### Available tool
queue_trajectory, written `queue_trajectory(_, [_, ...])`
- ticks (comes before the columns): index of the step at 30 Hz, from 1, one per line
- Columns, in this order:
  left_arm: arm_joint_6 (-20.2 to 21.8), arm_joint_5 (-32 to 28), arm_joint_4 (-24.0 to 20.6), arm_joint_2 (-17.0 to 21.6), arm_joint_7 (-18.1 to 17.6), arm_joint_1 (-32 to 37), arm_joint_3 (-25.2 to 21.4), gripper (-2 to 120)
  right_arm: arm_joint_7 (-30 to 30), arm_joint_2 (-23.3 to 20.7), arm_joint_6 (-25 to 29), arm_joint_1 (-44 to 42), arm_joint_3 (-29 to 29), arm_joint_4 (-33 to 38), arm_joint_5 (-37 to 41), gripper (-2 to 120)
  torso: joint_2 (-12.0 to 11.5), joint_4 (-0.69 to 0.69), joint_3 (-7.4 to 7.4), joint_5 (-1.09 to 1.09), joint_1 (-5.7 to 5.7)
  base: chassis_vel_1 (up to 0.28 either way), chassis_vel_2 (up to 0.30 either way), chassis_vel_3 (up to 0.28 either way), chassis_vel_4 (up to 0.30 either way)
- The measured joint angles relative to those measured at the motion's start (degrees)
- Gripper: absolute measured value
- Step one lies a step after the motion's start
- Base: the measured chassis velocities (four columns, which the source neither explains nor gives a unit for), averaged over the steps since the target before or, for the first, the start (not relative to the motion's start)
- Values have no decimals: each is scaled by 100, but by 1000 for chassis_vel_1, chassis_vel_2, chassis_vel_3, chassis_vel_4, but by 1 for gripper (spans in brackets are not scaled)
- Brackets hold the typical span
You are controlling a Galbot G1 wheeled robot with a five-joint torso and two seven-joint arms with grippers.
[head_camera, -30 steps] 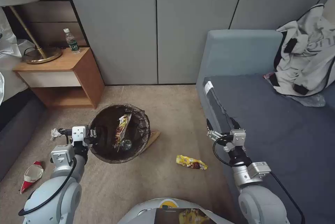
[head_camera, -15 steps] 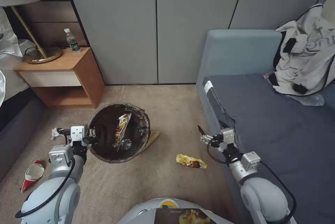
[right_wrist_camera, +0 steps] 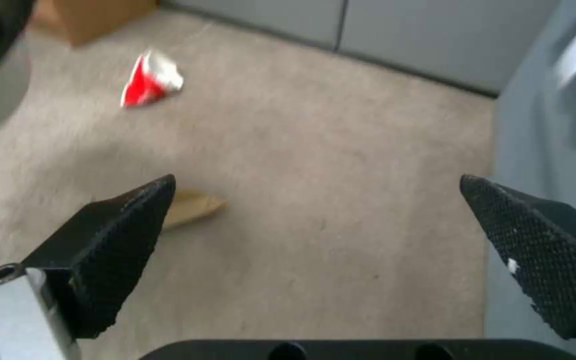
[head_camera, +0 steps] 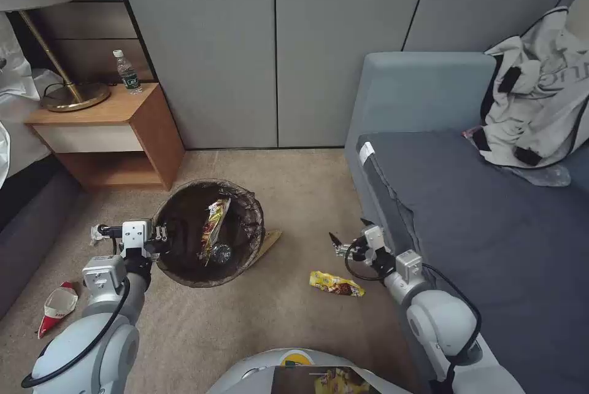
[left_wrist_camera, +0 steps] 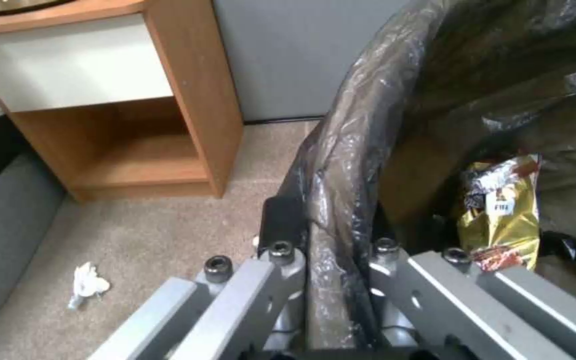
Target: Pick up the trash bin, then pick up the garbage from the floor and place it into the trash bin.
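Our left hand (left_wrist_camera: pixel 328 250) stays clamped on the bag-lined rim of the trash bin (head_camera: pixel 208 231), which is held up above the carpet near the wooden nightstand (head_camera: pixel 116 136). A yellow wrapper (head_camera: pixel 213 225) lies inside; its print is too small to read. Our right hand (head_camera: pixel 336 243), fingers spread wide and holding nothing, has dropped from the sofa (head_camera: pixel 466 210) edge toward open carpet. Another yellow wrapper (head_camera: pixel 336 284) lies just below it, and a crushed red-and-white cup (head_camera: pixel 55 308) sits well left.

bag-lined trash bin (head_camera: pixel 208 234) held upright above carpet, yellow wrapper (head_camera: pixel 336 284) lying nearby
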Motion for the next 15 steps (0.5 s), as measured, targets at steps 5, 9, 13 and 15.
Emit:
queue_trajectory(5, [5, 2, -36, -1, -3, 8, 13, 4, -100, -367, -225, 364, -360, -366, -70, 100, 0, 0, 0, 1, 0, 0, 0, 0, 0])
queue_trajectory(9, [6, 9, -53, -14, -7, 12, 20, 4, -252, -707, -304, 601, -510, -665, -76, 100, 0, 0, 0, 1, 0, 0, 0, 0, 0])
queue_trajectory(13, [8, 17, -69, -32, -9, 23, 20, 4, -577, -1056, -391, 789, -580, -935, -62, 100, 0, 0, 0, 1, 0, 0, 0, 0, 0])
queue_trajectory(15, [8, 21, -72, -41, -10, 26, 20, 4, -684, -1167, -411, 842, -605, -1014, -20, 100, 0, 0, 0, 0, 0, 0, 0, 0, 0])
